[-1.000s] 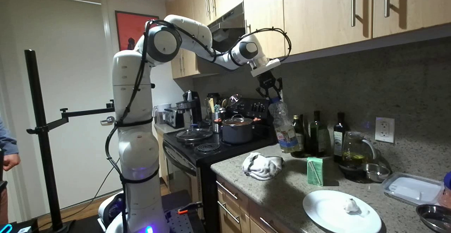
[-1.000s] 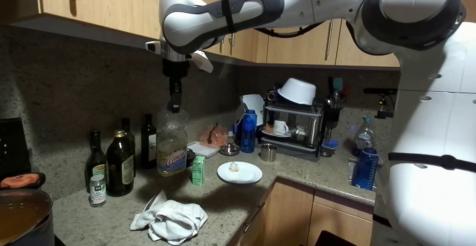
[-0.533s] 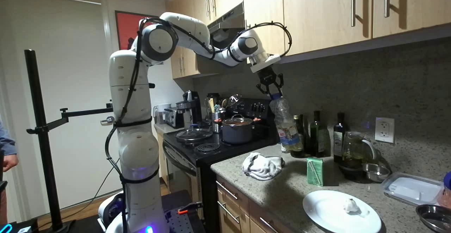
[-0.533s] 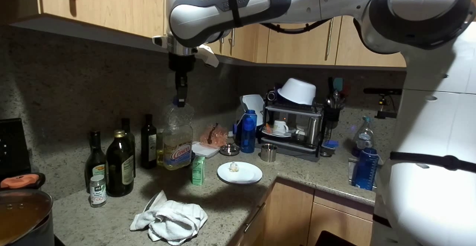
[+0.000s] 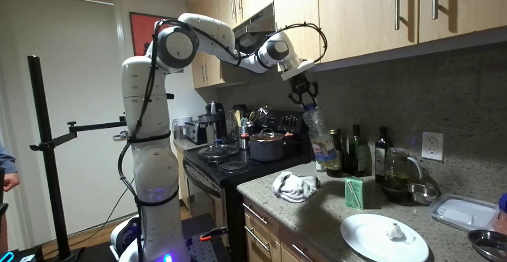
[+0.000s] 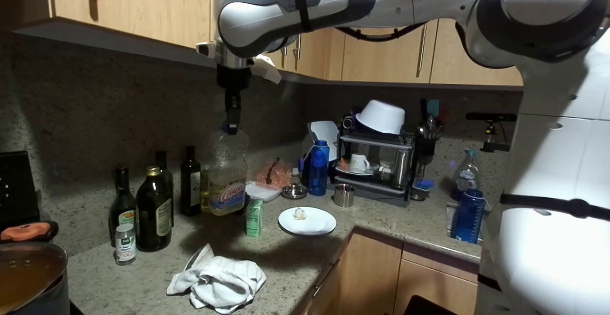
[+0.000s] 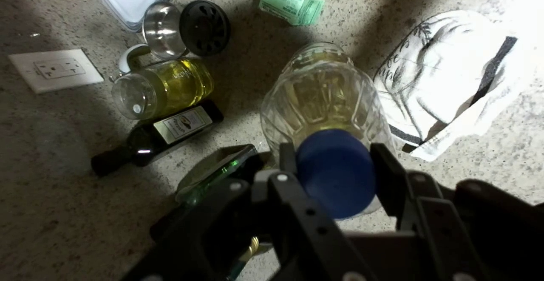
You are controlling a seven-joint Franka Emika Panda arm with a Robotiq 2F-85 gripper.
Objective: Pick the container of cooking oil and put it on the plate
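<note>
The cooking oil bottle (image 6: pixel 228 181) is clear plastic with a blue cap and yellow oil low inside. It hangs above the counter in both exterior views, leaning a little in an exterior view (image 5: pixel 323 147). My gripper (image 5: pixel 309 102) is shut on its blue cap, with one finger on each side; the cap (image 7: pixel 335 179) shows between the fingers in the wrist view. The white plate (image 5: pixel 362 236) lies on the counter away from the bottle, with a garlic bulb (image 5: pixel 394 231) on it. The plate (image 6: pixel 320 225) is out of the wrist view.
A green carton (image 6: pixel 254 217) stands between the bottle and the plate. Several dark bottles (image 6: pixel 155 210) and an oil jug (image 5: pixel 397 169) stand by the back wall. A towel (image 6: pixel 221 281) lies near the front. Upper cabinets (image 6: pixel 128 10) are close to the arm.
The gripper and the held bottle have risen a little in both exterior views and moved slightly right in one, mostly in the first half second. The plate, carton and towel have not moved.
</note>
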